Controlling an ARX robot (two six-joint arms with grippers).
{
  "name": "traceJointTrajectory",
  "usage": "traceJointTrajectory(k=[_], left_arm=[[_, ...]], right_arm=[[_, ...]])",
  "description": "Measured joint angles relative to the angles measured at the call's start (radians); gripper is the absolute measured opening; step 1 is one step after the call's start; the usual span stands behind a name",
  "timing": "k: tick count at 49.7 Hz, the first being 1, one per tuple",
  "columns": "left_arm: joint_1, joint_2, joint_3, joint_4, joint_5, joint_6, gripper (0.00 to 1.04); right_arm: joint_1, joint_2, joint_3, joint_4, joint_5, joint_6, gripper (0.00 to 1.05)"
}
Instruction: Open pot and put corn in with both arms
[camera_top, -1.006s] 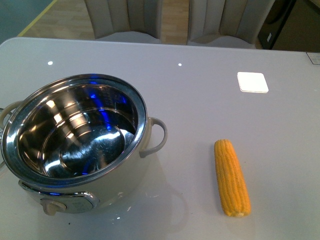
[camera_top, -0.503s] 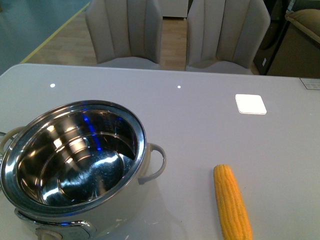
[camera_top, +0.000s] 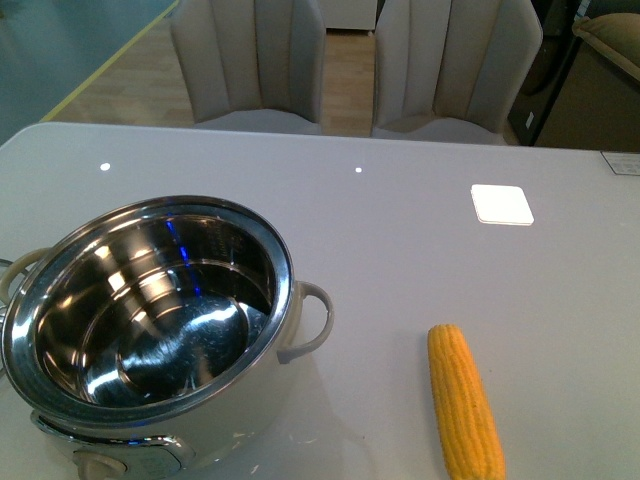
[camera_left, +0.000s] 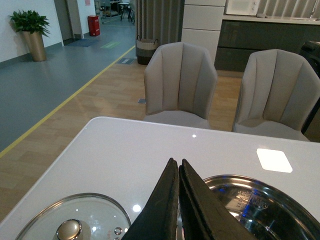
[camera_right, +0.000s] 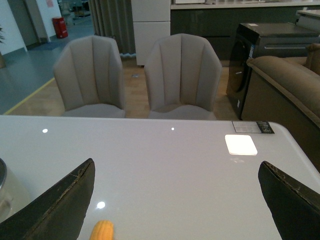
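The cream-white pot (camera_top: 150, 320) stands uncovered at the table's front left, its shiny steel bowl empty. Its steel rim (camera_left: 260, 200) also shows in the left wrist view. The yellow corn (camera_top: 464, 402) lies on the table at the front right, apart from the pot; only its tip (camera_right: 102, 230) shows in the right wrist view. My left gripper (camera_left: 178, 165) is shut with nothing in it, held above the table between the pot and the glass lid (camera_left: 80, 220). My right gripper (camera_right: 177, 172) is wide open above the table, near the corn's tip. Neither arm shows in the front view.
The glass lid with its steel knob (camera_left: 69, 229) rests flat on the table beside the pot. Two beige chairs (camera_top: 250, 60) (camera_top: 455, 65) stand at the table's far edge. A white square patch (camera_top: 502, 204) sits on the table's far right. A brown sofa (camera_right: 285, 85) is at the right.
The front view has tilted upward: pot and corn sit lower in the picture and the chairs show more. Pot and corn themselves have not shifted on the table.
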Motion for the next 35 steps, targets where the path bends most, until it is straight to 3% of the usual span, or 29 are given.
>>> traceJointTrajectory(k=[11,15,18,35], left_arm=[[-0.076,-0.120,-0.028,-0.087,-0.076,0.000,0.03],[-0.146,-0.145,-0.051,-0.075,-0.168,0.000,0.03],[-0.179,-0.164,-0.059,-0.087,-0.168,0.001,0.03],[-0.187,-0.291,-0.059,-0.212,-0.181,0.002,0.03]], right_arm=[[0.000,0.000,0.000,0.000,0.000,0.000,0.96],[0.000,0.000,0.000,0.000,0.001,0.000,0.96],[0.000,0.000,0.000,0.000,0.000,0.000,0.96],[0.000,0.000,0.000,0.000,0.000,0.000,0.96]])
